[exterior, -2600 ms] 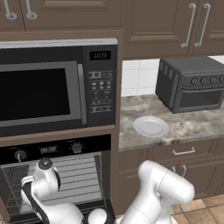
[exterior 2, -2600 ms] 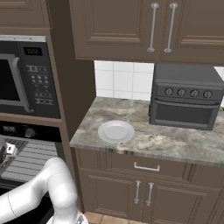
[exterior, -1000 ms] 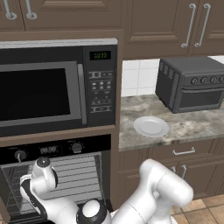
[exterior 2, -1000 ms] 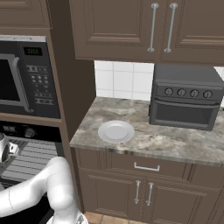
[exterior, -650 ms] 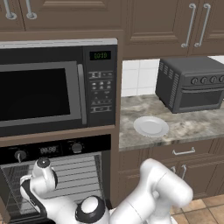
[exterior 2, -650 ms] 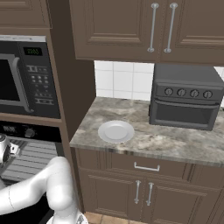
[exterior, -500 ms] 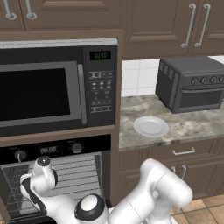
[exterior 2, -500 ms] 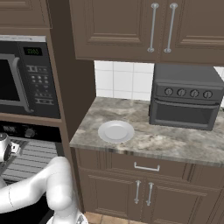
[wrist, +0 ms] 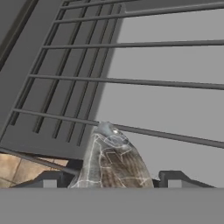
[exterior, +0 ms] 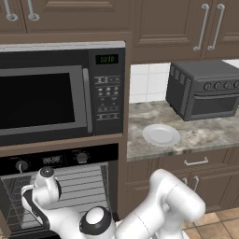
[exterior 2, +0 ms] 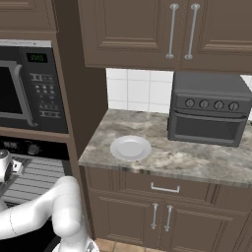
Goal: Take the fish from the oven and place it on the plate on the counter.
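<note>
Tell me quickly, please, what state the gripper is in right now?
Gripper: its fingertips stand on either side of the fish on the oven rack; whether it already grips the fish cannot be told.

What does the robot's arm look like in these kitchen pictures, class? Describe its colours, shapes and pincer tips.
The arm is glossy white, built of thick rounded tube segments with bulging elbows. Dark grey to black bands and round caps mark its joints, one such cap showing in the left base view. No cables show. The pincer ends in two small, blocky dark grey finger tips.
</note>
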